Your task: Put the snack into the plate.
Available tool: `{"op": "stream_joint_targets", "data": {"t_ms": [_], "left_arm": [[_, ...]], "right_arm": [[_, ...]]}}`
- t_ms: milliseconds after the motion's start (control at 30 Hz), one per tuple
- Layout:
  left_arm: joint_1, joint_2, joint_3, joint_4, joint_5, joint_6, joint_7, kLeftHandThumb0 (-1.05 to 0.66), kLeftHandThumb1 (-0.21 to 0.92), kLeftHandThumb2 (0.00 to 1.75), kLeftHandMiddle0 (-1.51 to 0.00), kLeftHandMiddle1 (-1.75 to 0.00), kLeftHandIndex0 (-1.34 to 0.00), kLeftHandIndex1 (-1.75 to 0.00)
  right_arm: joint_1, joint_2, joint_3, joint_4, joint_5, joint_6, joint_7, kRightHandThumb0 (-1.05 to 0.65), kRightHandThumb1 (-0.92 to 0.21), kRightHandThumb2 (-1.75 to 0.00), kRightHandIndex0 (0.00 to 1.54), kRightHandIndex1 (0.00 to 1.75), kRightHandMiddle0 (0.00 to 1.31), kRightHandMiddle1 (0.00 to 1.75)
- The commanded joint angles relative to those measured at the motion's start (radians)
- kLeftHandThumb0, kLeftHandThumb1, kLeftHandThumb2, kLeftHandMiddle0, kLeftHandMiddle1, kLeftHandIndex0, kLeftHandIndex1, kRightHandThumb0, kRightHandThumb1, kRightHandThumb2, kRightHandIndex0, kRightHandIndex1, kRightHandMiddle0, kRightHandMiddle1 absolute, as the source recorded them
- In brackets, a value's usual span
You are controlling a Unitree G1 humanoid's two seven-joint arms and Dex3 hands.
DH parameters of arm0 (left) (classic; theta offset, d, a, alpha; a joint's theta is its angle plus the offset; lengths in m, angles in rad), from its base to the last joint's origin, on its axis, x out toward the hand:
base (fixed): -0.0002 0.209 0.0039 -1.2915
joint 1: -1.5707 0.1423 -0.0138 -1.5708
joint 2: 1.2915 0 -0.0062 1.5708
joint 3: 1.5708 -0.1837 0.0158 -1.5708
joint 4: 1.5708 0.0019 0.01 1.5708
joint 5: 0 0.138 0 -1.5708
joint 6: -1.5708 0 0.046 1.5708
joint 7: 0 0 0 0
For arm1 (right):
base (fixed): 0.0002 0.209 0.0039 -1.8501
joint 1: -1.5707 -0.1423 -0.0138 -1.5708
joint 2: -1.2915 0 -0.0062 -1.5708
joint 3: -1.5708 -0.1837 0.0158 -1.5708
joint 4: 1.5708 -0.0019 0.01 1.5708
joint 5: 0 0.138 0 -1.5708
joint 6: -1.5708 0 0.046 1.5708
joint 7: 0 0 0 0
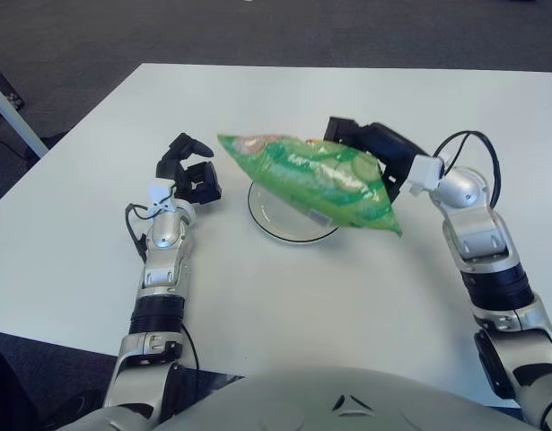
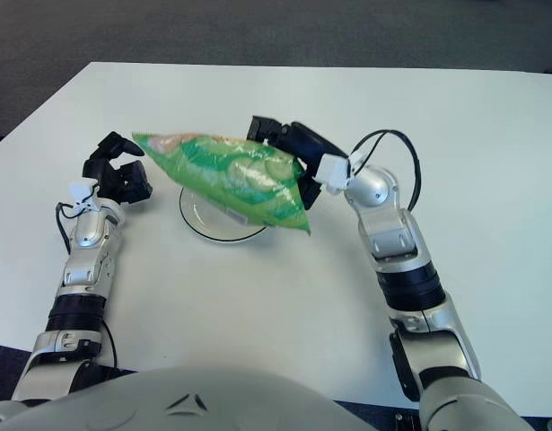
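A green snack bag (image 1: 316, 180) hangs in the air above the white plate (image 1: 276, 220), tilted with its right end lower. My right hand (image 1: 370, 148) is shut on the bag's far right side and holds it up. The plate sits on the white table and the bag hides its far rim. To the left of the plate is my left hand (image 1: 193, 175), with curled fingers and nothing in them. In the right eye view the bag (image 2: 231, 175) covers the plate's (image 2: 208, 224) upper part.
The white table (image 1: 284, 296) stretches wide around the plate. Its left edge (image 1: 42, 171) runs diagonally, with dark floor beyond. A black cable loops at my right wrist (image 1: 464, 144).
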Motion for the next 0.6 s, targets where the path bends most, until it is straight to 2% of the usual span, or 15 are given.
{"op": "stream_joint_targets", "data": {"t_ms": [0, 233, 567], "left_arm": [[0.119, -0.06, -0.008, 0.085, -0.009, 0.002, -0.006, -0.49, 0.29, 1.35, -1.34, -1.75, -0.63, -1.75], [0.115, -0.059, -0.011, 0.094, -0.012, -0.003, -0.006, -0.49, 0.29, 1.35, -1.34, -1.75, -0.64, -1.75], [0.117, -0.061, -0.019, 0.1, 0.006, -0.018, 0.003, -0.49, 0.29, 1.35, -1.34, -1.75, -0.63, -1.75]], "right_arm": [[-0.026, 0.019, -0.018, -0.023, 0.007, 0.012, -0.037, 0.0, 0.0, -1.68, 0.84, 1.73, 0.63, 1.75], [-0.052, 0.011, 0.003, -0.014, -0.07, -0.027, -0.101, 0.0, 0.07, -1.74, 0.92, 1.68, 0.68, 1.75], [-0.15, 0.007, 0.034, 0.055, -0.105, 0.026, -0.08, 0.0, 0.09, -1.75, 0.95, 1.65, 0.69, 1.75]]}}
